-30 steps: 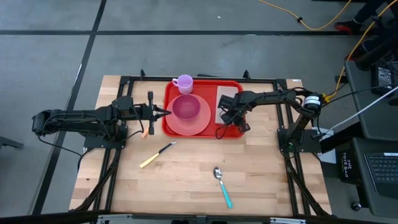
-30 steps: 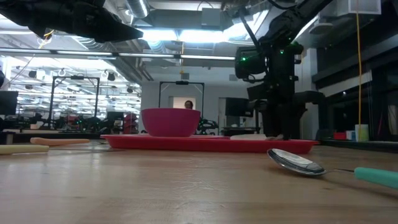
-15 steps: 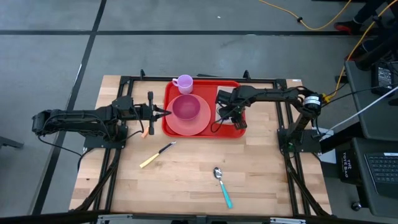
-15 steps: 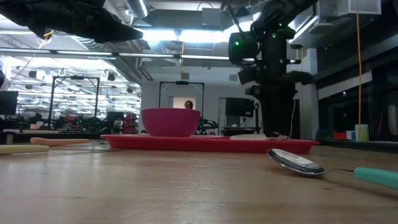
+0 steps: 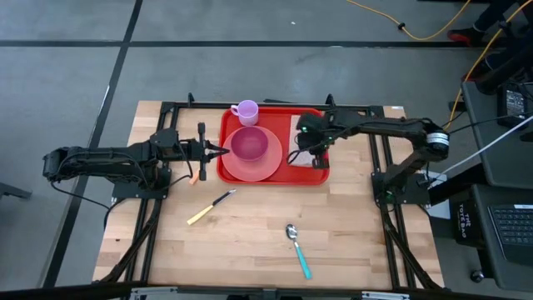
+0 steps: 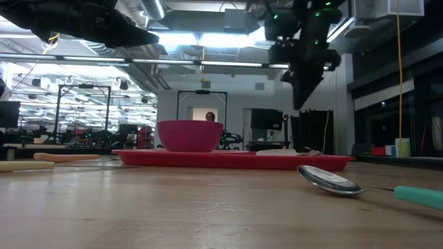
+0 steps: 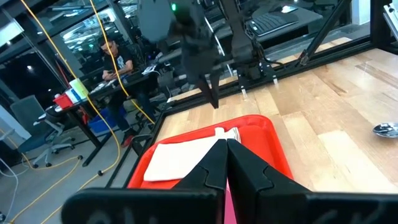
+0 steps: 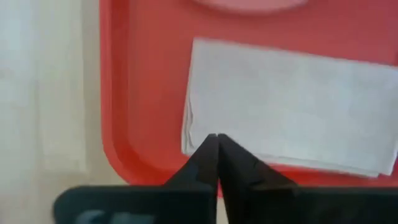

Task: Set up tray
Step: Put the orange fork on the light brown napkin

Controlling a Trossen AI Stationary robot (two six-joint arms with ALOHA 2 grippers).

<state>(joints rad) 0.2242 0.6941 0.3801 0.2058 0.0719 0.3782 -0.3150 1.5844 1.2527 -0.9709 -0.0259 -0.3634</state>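
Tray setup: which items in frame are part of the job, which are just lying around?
In the job:
tray
napkin, bowl, plate and cup, all on the tray
right gripper, shut, raised above the napkin

Lying about, off the tray:
spoon, knife, on the table
left gripper, shut, waiting by the tray

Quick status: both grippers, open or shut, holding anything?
Left gripper: shut, empty, at the tray's left edge.
Right gripper: shut, empty, above the napkin.

High view straight down, low view table-level, both showing tray point(image 5: 316, 175).
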